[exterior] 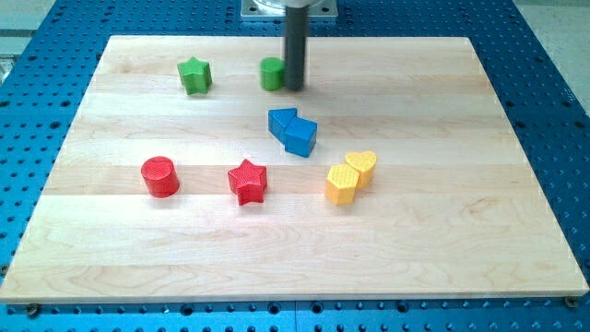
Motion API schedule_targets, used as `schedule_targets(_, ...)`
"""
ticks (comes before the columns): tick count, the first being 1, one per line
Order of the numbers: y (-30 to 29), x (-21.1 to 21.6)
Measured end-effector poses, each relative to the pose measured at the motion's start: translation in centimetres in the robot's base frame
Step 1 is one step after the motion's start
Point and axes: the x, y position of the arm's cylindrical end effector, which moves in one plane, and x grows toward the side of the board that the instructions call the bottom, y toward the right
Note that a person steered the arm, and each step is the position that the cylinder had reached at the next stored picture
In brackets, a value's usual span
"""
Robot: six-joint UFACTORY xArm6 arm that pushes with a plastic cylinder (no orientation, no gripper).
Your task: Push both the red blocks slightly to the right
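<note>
Tip: my tip, holding nothing, touches green block.
Targets: red cylinder, red star lie toward view's bottom-left.

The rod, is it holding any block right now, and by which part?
Nothing is held. My tip sits just right of the green block at the view's top, far from the red cylinder and red star.
</note>
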Motion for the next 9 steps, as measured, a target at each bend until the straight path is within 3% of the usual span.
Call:
schedule_targets(2, -6.1, 2.0)
schedule_targets(3, -6.1, 10.0)
schedule_targets(5, -20.2, 18.4)
schedule_targets(6, -18.8, 21.0)
schedule_targets(8, -15.0, 18.2)
schedule_targets(9, -7.0, 18.8)
